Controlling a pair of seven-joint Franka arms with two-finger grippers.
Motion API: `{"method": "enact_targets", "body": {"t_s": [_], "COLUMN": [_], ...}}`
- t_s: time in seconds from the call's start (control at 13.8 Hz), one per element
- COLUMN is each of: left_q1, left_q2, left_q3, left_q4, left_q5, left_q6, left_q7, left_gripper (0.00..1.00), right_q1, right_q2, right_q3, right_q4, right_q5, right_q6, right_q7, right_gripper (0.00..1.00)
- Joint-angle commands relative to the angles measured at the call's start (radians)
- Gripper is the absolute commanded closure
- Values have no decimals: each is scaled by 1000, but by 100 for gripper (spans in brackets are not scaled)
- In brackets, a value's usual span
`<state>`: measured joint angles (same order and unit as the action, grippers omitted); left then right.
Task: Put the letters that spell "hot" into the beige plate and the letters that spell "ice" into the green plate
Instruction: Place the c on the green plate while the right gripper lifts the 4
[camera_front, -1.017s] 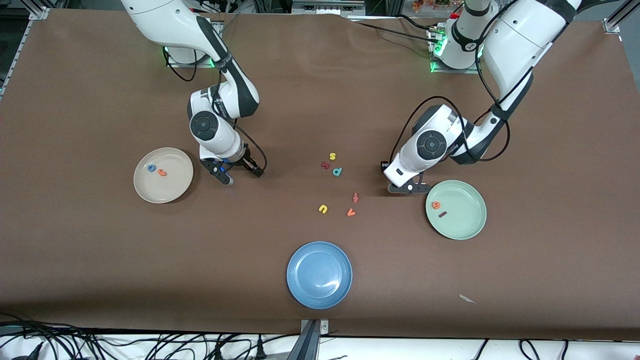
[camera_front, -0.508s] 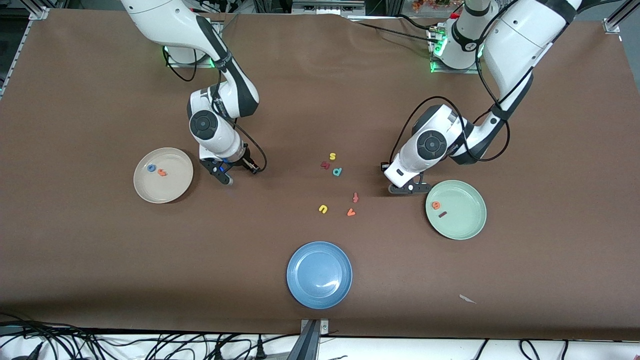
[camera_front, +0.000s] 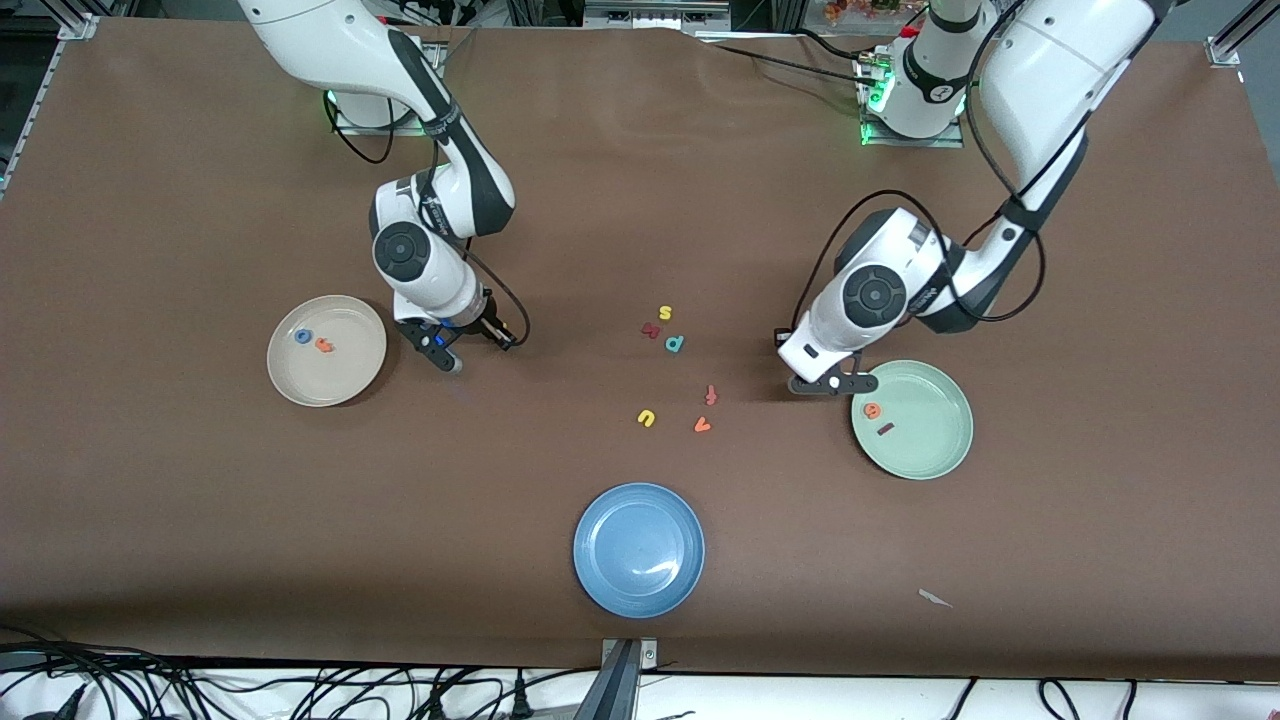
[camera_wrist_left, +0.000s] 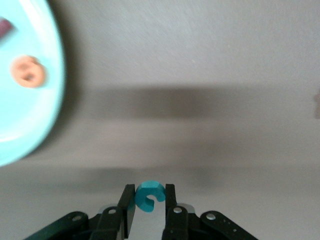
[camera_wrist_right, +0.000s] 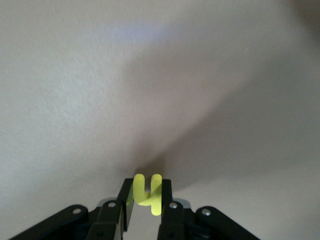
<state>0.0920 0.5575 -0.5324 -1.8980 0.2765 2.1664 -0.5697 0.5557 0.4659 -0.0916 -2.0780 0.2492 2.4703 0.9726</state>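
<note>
— Grippers, both busy? 
— Yes. Left gripper (camera_wrist_left: 148, 202) pinches the teal "c" (camera_wrist_left: 148, 195) over the table just beside the green plate (camera_front: 940, 455), where the orange "e" (camera_front: 873, 410) and maroon "i" (camera_front: 885, 429) lie. 
— And the other? 
— Right gripper (camera_wrist_right: 146, 200) clamps the yellow "h" (camera_wrist_right: 148, 192) beside the beige plate (camera_front: 350, 375), which holds the blue "o" (camera_front: 302, 337) and orange "t" (camera_front: 323, 345).
</note>
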Motion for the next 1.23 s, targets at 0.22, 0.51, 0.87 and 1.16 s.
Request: {"method": "enact_targets", "body": {"t_s": [0.22,0.51,0.87,1.16], "left_q1": [147,198,190,190], "left_q2": [-8,56,24,-45], "left_q3": [5,6,-5,-55], "left_q4": [132,155,159,160], "left_q5": [91,168,156,148], "left_q6": [-112,-73,-83,-105], "left_q7": [373,424,421,407], "left_gripper": [88,36,0,0], "right_q1": [3,-8,-20,-28], "right_q2": [-79,-52,-18,-16], "right_q3": [-239,-361,-373,-375], "right_q4": [222,170,10,12], "right_q5": [-16,-16,-16,-14], "right_q6": [-543,-528,-338,-332], "right_q7": [-335,-639,-770,-810], "right_gripper": [88,88,86,21]}}
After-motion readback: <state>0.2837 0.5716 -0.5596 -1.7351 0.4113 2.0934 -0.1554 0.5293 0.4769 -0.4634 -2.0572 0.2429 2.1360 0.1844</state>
